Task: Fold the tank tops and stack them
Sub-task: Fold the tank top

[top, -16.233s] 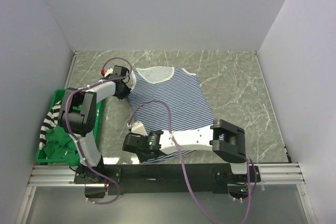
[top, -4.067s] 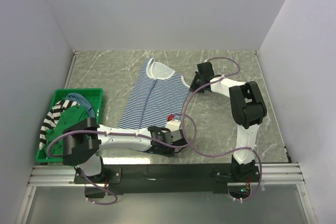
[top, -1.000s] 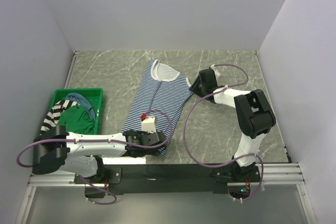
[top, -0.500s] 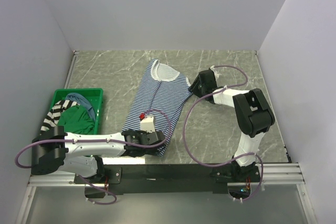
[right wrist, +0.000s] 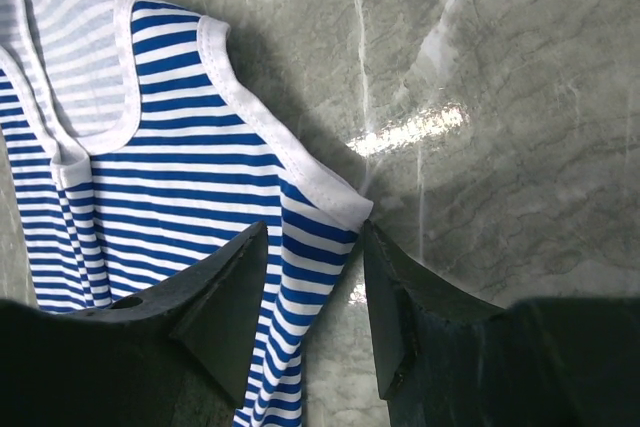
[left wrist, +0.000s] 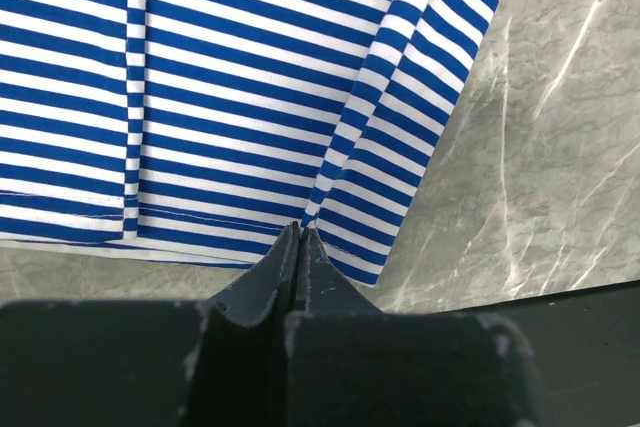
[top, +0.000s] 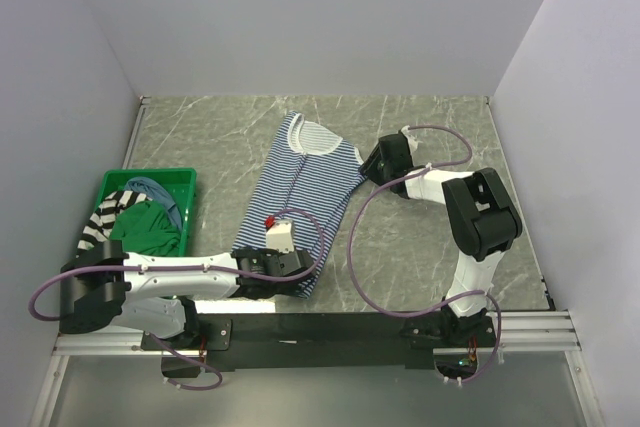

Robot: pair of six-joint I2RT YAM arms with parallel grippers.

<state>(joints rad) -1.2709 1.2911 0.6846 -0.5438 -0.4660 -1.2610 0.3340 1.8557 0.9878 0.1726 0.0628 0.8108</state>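
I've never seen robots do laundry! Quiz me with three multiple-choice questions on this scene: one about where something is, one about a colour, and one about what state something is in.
1. Where is the rigid green plastic bin?
A) on the left side of the grey marble table
B) at the far right corner
C) on top of the spread garment

2. What colours is the thin striped tank top lying folded on the table?
A) plain green
B) red and yellow
C) navy and white

3. How is the right end effector?
A) shut on nothing
B) open, fingers on either side of the top's white-trimmed shoulder corner
C) gripping the bin

Answers:
1 A: the top view shows the bin at the table's left edge.
2 C: both wrist views show blue and white stripes.
3 B: the right wrist view shows a gap between the fingers, with the corner in it.
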